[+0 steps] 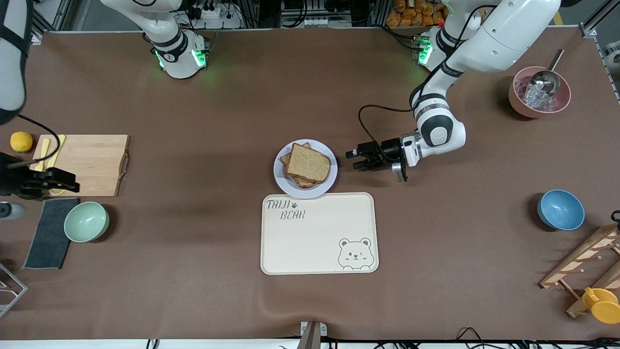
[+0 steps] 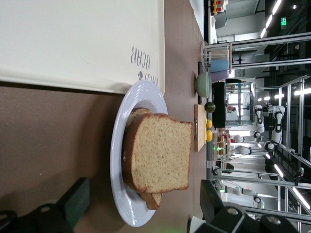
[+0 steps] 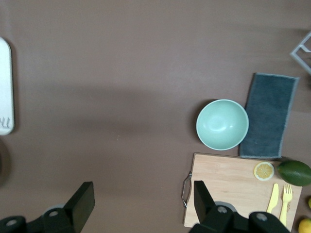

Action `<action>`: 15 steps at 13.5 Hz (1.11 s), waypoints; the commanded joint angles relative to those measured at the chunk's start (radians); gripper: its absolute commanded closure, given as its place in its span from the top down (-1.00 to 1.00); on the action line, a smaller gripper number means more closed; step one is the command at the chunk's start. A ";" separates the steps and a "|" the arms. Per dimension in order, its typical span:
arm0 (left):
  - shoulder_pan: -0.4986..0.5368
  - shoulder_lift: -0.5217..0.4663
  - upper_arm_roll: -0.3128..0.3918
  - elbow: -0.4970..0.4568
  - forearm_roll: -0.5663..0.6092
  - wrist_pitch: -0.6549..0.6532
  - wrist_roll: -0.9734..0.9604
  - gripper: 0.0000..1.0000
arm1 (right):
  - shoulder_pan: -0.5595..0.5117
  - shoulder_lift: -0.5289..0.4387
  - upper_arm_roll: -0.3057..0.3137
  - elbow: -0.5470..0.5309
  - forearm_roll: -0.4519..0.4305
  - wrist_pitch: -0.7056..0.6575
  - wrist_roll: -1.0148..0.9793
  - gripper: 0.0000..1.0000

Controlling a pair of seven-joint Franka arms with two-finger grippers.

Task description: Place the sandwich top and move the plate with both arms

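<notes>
It was a robotics lab: two bench-mounted arms (image 1: 438, 131) stood at a brown-covered table (image 1: 193, 300) framed by aluminium rails, with more robot rigs under strip lights in the hall around it.

You have the sandwich top (image 1: 308, 163) stacked on the plate (image 1: 283, 182), which touches the tray's (image 1: 310, 242) edge farther from the front camera; left gripper (image 1: 355, 158) just beside it.

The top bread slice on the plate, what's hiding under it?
Under the sandwich top another bread slice pokes out on the plate. Any filling between them is covered.
</notes>
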 commanded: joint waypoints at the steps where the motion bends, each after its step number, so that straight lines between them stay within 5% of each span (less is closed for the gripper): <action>1: -0.006 0.027 -0.004 0.026 -0.027 -0.008 0.028 0.90 | 0.007 -0.040 0.016 0.034 -0.016 -0.070 0.109 0.95; 8: -0.012 0.108 -0.005 0.087 -0.027 -0.006 0.028 0.57 | -0.002 -0.263 0.008 -0.236 -0.007 -0.009 0.097 1.00; 15: -0.014 0.156 -0.005 0.128 -0.027 -0.006 0.020 0.26 | 0.002 -0.252 0.011 -0.249 0.032 -0.005 0.098 1.00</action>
